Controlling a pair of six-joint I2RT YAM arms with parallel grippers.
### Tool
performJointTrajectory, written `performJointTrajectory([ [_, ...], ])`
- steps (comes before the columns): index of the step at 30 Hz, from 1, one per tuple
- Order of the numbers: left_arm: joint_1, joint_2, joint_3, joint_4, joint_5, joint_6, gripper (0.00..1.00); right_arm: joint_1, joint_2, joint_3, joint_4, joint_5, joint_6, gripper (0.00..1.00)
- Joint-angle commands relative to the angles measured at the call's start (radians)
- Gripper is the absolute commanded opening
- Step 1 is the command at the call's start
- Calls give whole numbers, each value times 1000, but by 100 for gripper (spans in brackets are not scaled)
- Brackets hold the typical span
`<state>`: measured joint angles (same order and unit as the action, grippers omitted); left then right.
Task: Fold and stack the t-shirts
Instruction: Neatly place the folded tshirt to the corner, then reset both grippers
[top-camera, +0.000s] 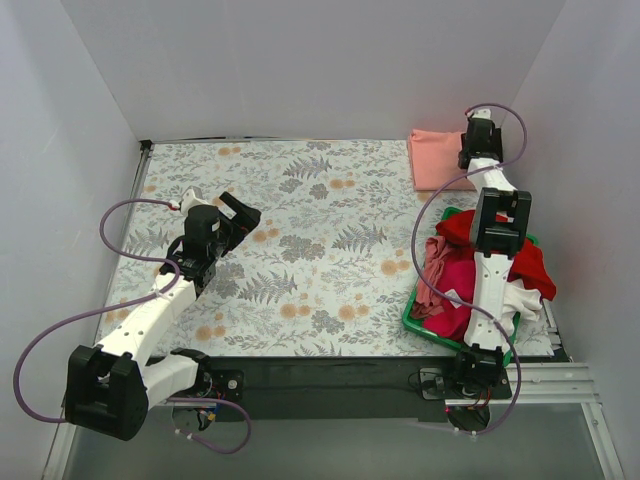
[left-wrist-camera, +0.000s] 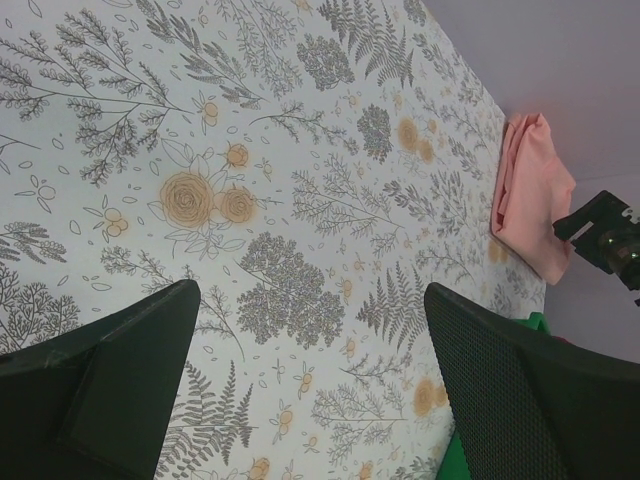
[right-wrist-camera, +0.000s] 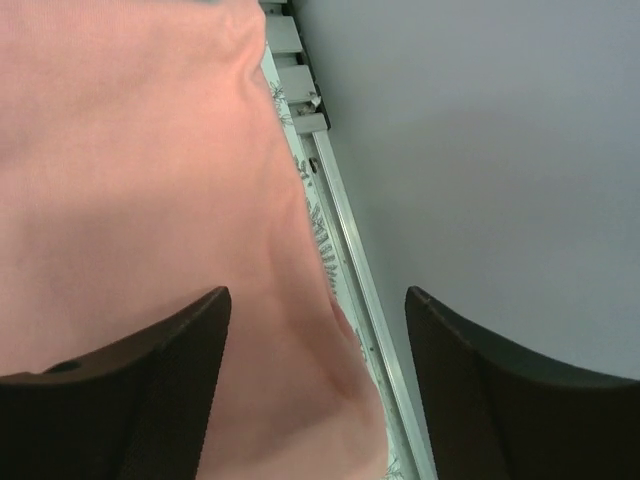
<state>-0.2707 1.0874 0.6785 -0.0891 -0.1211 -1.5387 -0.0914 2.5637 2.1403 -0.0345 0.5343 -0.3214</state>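
Observation:
A folded salmon-pink t-shirt (top-camera: 436, 158) lies at the far right corner of the table; it fills the left half of the right wrist view (right-wrist-camera: 140, 200) and shows in the left wrist view (left-wrist-camera: 528, 195). My right gripper (top-camera: 478, 138) hovers open over its right edge, holding nothing (right-wrist-camera: 315, 330). Red (top-camera: 528, 262), magenta (top-camera: 452, 285) and white (top-camera: 518, 300) t-shirts lie piled in a green basket (top-camera: 412, 318) under my right arm. My left gripper (top-camera: 240, 215) is open and empty above the left part of the table (left-wrist-camera: 310, 330).
The table is covered by a floral cloth (top-camera: 310, 230). White walls stand close on the left, back and right. A metal rail (right-wrist-camera: 345, 240) runs along the table's right edge beside the pink shirt. The basket's green corner shows in the left wrist view (left-wrist-camera: 462, 455).

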Motion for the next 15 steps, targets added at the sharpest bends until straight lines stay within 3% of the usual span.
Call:
performJointTrajectory([
  [1,-1,-29,-10,9,18,-11,95,5,-163,-42,54,-17,8,79],
  [4,1,-35,-19,14,8,-23,95,25,-253,-111,54,-2,21,98],
  [11,-1,-14,4,-6,24,-21,95,130,-519,-315,54,-2,91,98],
  [15,-1,-20,32,-63,-15,-20,95,199,-721,-566,54,-106,205,98],
])
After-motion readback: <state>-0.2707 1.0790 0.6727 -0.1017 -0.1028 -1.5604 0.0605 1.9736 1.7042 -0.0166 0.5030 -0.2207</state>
